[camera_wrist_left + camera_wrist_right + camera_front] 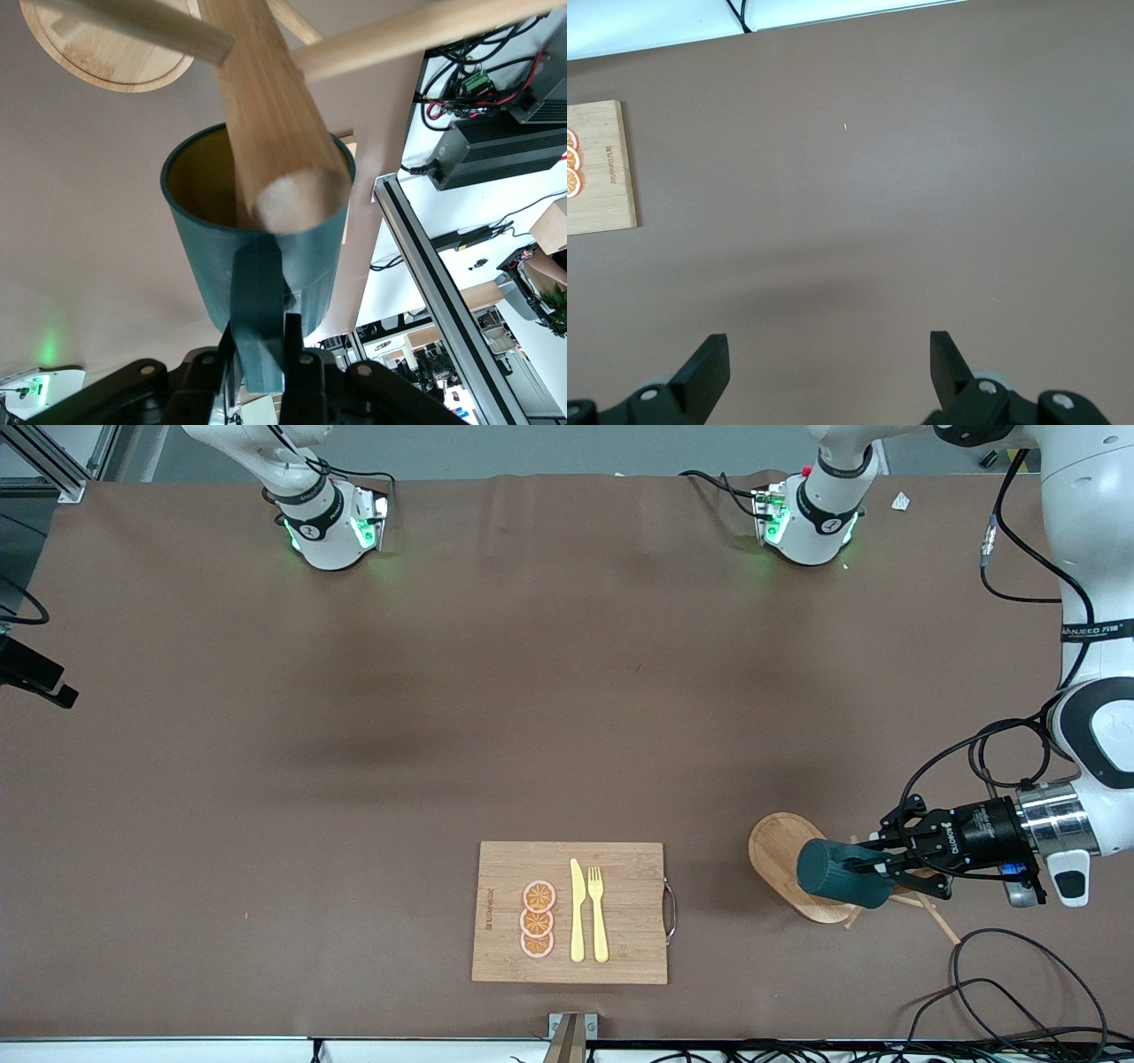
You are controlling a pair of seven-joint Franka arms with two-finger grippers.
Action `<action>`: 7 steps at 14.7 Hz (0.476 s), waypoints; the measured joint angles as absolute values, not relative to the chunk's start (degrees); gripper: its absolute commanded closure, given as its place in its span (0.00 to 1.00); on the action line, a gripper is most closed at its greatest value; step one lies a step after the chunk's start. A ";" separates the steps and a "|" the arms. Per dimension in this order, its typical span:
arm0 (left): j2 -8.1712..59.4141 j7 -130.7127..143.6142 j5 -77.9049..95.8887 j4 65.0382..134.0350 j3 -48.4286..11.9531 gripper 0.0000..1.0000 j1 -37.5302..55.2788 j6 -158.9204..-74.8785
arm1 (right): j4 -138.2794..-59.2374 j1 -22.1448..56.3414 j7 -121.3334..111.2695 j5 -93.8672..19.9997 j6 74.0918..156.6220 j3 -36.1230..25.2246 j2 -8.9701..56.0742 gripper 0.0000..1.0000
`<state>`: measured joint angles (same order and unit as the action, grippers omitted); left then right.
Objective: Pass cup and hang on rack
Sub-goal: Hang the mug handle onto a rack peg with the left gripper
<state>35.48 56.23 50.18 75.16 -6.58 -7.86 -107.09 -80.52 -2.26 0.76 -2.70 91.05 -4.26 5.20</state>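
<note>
Cup [837, 872] in the left hand [886, 865], that is the picture here: the hand's two fingers [292, 341] are pinched tight on the little side handle, and the dark teal body sticks out from the fingertips, lying on its side in the air. The hand itself hangs over the rack [780, 850], whose oval wooden base sits on the brown bench [354, 779] at the left arm's end. Thin pegs [939, 921] poke out just under the hand. In the left wrist view the thick round post [266, 106] crosses right in front of the cup's mouth, hiding part of the mustard-yellow inside, and two pegs branch off the post above the rim. Whether post and cup touch cannot be told.

Over to the right hand [828, 372]: fingers spread wide, nothing between them, only bare bench below, and the arm waits well away from the left hand. A bamboo cutting board [571, 912] lies toward the bench's middle from the left hand, carrying three orange slices [538, 919], a yellow knife [577, 911] and a yellow fork [598, 912] side by side.
</note>
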 measured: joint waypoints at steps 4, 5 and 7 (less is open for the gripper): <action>36.34 56.23 50.19 75.16 -6.54 0.98 -8.12 -107.10 | -80.52 -2.26 0.76 -2.69 91.05 -4.26 5.20 0.00; 36.49 56.23 50.19 75.16 -6.53 0.97 -8.40 -107.10 | -80.52 -2.26 0.76 -2.69 91.05 -4.25 5.20 0.00; 36.75 56.23 50.19 75.16 -6.53 0.96 -8.93 -107.10 | -80.52 -2.26 0.75 -2.69 91.05 -4.25 5.20 0.00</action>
<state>36.75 56.23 50.19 75.16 -6.53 -8.93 -107.10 -80.52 -2.26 0.75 -2.69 91.05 -4.25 5.20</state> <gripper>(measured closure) 0.789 0.000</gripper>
